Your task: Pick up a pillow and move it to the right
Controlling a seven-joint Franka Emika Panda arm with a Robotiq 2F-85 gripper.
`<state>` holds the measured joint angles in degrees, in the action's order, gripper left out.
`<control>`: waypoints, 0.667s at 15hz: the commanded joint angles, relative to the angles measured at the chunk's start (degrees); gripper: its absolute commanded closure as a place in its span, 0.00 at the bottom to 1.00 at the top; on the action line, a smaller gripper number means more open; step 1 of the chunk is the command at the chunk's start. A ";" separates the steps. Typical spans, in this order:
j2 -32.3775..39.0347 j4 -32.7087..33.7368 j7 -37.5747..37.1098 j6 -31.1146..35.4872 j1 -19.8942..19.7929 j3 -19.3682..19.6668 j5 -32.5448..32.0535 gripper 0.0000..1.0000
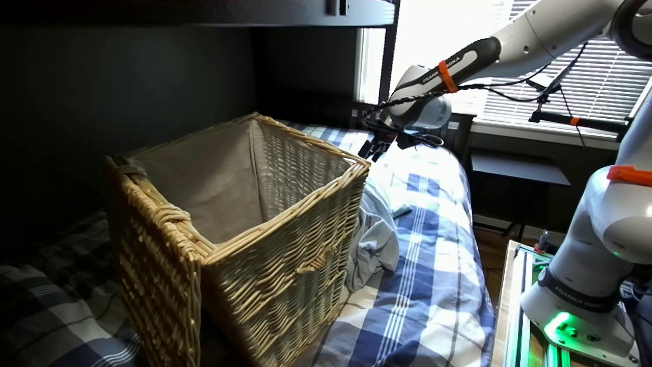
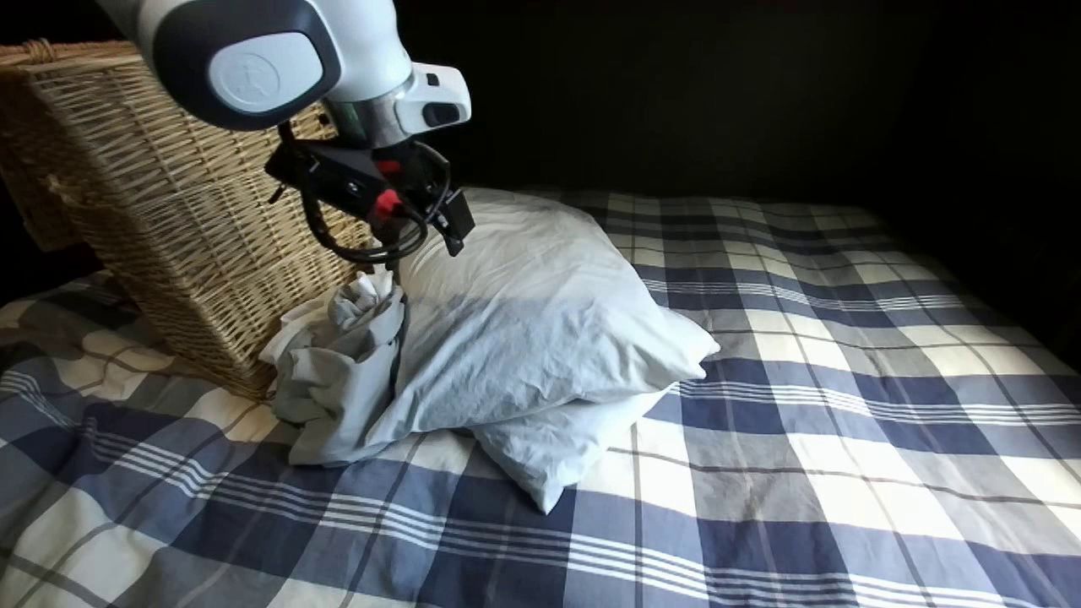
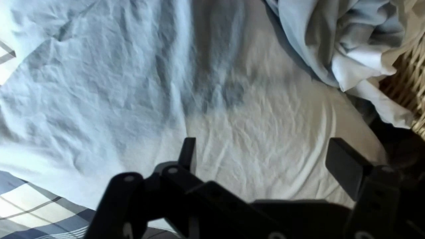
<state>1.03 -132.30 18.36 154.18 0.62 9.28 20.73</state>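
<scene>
Pillow (image 2: 540, 338), pale and creased, is lying on the bed (image 2: 844, 439) just beside a crumpled cloth (image 2: 338, 380), and you are holding the gripper (image 3: 262, 156) over that pillow, released, its fingers (image 3: 345, 166) standing wide apart. Whether they are touching the fabric, you are unable to tell. The corner (image 2: 549, 473) poking out underneath is belonging to another pillow. In an exterior view, the wicker basket (image 1: 285, 285) is hiding most of the pillow, and the gripper is showing only as a small dark shape beyond the rim. In the wrist view, the pillow is running past the top edge, and the basket is peeking in as a sliver. Shadow is swallowing the wall (image 1: 178, 76), while glare is washing out part of the window (image 1: 438, 30).

Around the pillow, the bed is showing a blue, white and grey plaid, wrinkling slightly. Blinds (image 1: 601, 86) are hanging at the window, a dark board (image 1: 204, 12) is running overhead, and a small dark table (image 1: 514, 165) is standing below the window.
</scene>
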 commanded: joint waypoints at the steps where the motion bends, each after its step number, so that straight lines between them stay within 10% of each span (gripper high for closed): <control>1: 2.08 2.04 0.20 -0.18 -2.68 -2.63 0.80 0.00; 10: 9.40 8.92 0.96 1.70 -4.62 -4.50 3.15 0.00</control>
<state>7.97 -125.90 19.41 153.96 -1.37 7.61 23.08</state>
